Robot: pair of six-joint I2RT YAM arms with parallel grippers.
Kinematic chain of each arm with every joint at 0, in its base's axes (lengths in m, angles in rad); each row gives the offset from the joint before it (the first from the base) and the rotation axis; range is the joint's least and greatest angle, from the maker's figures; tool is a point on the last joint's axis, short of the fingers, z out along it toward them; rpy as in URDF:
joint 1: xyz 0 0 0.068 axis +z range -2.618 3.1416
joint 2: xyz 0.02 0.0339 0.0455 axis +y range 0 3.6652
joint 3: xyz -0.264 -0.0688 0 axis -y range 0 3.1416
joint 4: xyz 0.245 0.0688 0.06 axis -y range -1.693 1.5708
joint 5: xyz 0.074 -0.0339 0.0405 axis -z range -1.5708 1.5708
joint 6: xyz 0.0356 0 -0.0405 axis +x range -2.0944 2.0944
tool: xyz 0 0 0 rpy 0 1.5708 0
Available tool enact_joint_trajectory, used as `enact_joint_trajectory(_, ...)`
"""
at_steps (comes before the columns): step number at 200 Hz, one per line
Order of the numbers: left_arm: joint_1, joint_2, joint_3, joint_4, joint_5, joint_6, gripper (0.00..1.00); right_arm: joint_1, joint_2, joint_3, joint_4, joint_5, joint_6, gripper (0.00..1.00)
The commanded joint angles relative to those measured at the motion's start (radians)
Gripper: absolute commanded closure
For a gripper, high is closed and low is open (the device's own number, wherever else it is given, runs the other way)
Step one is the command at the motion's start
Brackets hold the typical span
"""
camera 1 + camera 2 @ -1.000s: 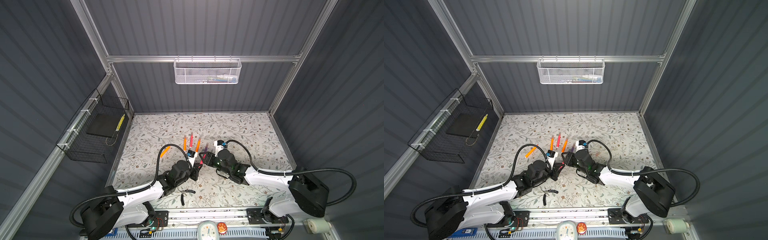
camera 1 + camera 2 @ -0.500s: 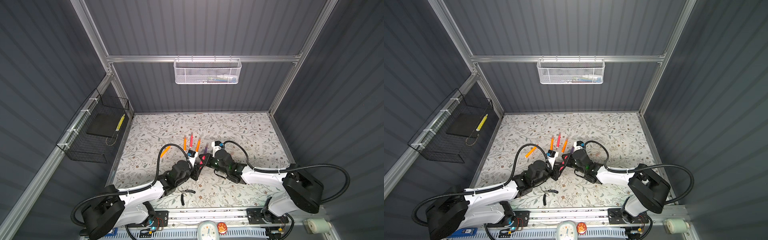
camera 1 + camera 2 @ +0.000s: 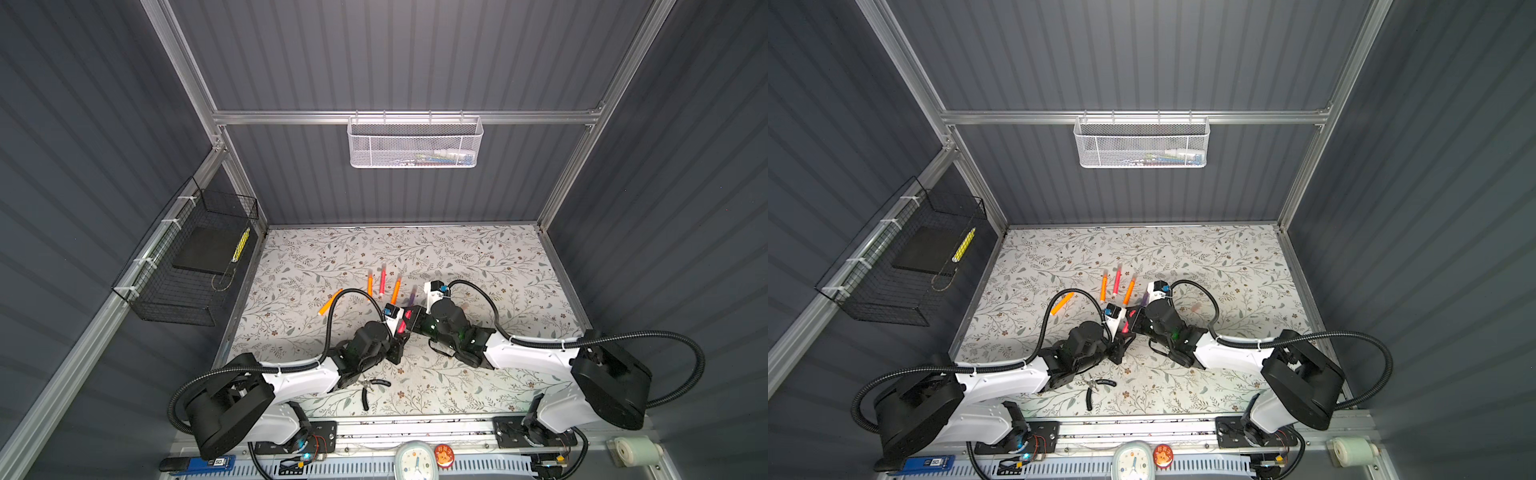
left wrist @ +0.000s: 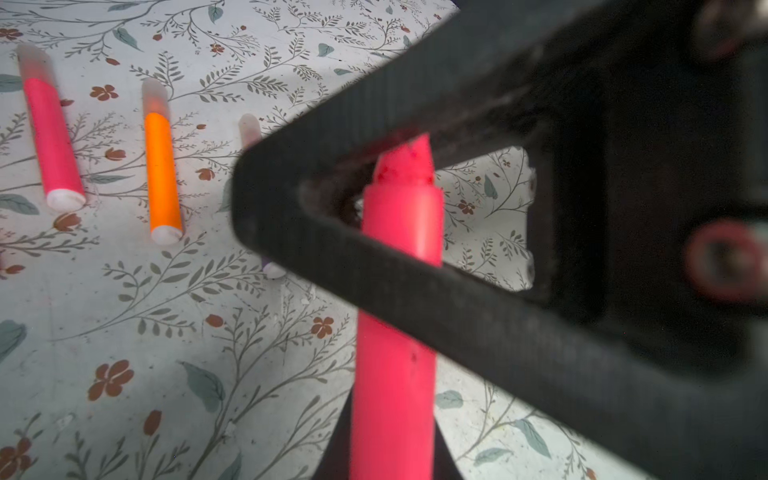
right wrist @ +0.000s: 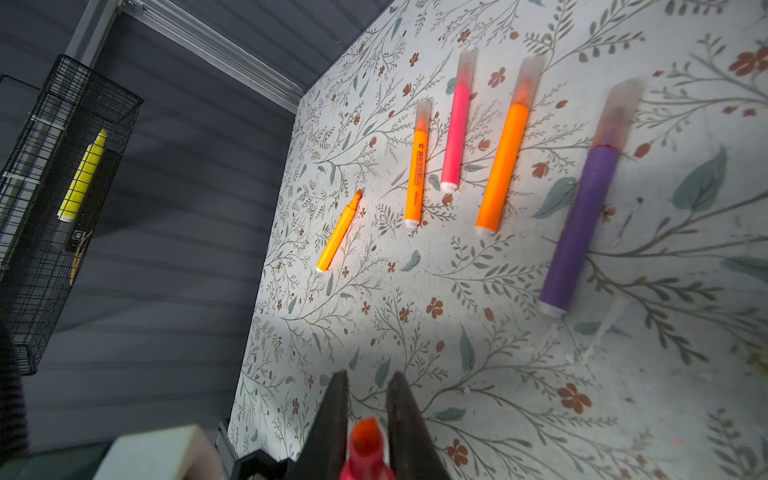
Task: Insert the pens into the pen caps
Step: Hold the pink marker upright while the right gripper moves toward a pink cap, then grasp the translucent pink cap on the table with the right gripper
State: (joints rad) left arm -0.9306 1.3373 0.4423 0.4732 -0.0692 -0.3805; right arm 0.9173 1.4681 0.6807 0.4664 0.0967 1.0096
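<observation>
My left gripper (image 4: 395, 403) is shut on the barrel of a pink-red pen (image 4: 399, 224) held above the table near the middle (image 3: 401, 324). Its bare tip (image 5: 365, 434) sits between the fingers (image 4: 415, 299) of my right gripper (image 5: 368, 376), which is shut on that end. No cap shows on it. Beyond them lie two orange pens (image 5: 417, 174) (image 5: 503, 166), a pink one (image 5: 455, 141) and a purple one (image 5: 582, 224), each wearing a translucent pen cap (image 5: 623, 108). An uncapped orange pen (image 5: 338, 237) lies apart. A pale loose cap (image 3: 1196, 307) lies beside the right arm.
Black-handled pliers (image 3: 370, 388) lie near the front edge under the left arm. A black wire basket (image 3: 187, 266) with a yellow marker (image 3: 241, 245) hangs on the left wall. A white mesh basket (image 3: 415, 143) hangs on the back wall.
The right gripper has hardly moved and has closed on the tip end of the pink-red pen. The left arm has moved to the right.
</observation>
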Motion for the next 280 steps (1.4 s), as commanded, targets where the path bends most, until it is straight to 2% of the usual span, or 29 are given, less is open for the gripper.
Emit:
enact_joint_trajectory(1,0.003,-0.009,0.021,0.010,-0.045,-0.010,1.00,0.006,-0.033,-0.007,-0.018,0.019,-0.020,0.72)
enact_joint_trajectory(11,0.004,-0.016,0.016,0.009,-0.063,-0.013,1.00,0.004,-0.051,-0.004,-0.053,0.038,-0.034,0.52)
enact_joint_trajectory(34,0.007,-0.030,0.011,-0.015,-0.112,-0.021,1.00,-0.031,-0.142,-0.020,-0.175,0.126,-0.068,0.42)
enact_joint_trajectory(72,0.036,-0.022,0.001,-0.012,-0.093,-0.038,1.00,-0.197,-0.248,-0.021,-0.498,0.260,-0.089,0.43)
enact_joint_trajectory(89,0.038,-0.010,0.004,0.002,-0.062,-0.033,1.00,-0.268,-0.213,0.020,-0.623,0.288,-0.114,0.43)
enact_joint_trajectory(109,0.038,0.000,0.010,0.020,0.000,-0.016,1.00,-0.328,-0.129,0.075,-0.719,0.267,-0.135,0.48)
enact_joint_trajectory(169,0.038,-0.015,0.000,0.030,0.051,0.005,1.00,-0.384,0.090,0.175,-0.780,0.274,-0.185,0.51)
enact_joint_trajectory(280,0.037,-0.028,-0.012,0.032,0.049,0.005,1.00,-0.452,0.343,0.354,-0.813,0.255,-0.253,0.55)
